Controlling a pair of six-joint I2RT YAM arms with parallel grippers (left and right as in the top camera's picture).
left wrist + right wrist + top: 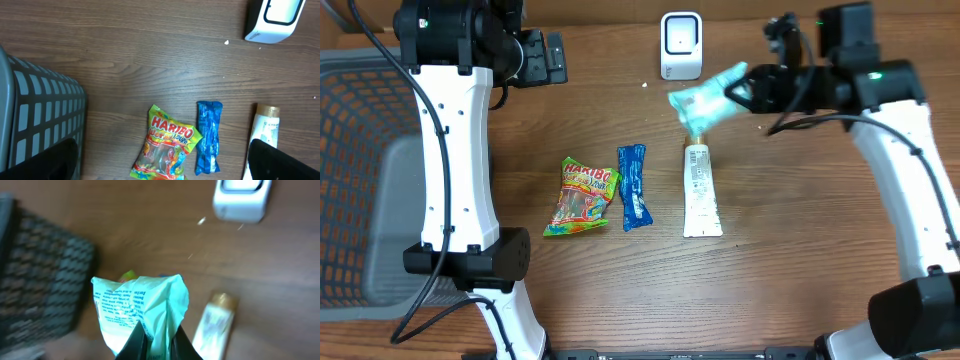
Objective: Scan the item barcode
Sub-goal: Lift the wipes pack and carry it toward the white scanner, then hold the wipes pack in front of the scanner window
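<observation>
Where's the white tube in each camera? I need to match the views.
Overhead: the white tube lies near centre, right of the blue wrapper.
Left wrist: the tube is at the bottom right edge, only its cap end showing.
Right wrist: the tube is lower right, beside the mint-green packet.
Shared landmark: the white scanner, beyond the tube's cap end.

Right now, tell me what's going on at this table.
The right hand is shut on a pale green packet, holding it in the air close to the white scanner. The left hand is open and empty. A Haribo bag, a blue packet and a white tube lie on the table.
</observation>
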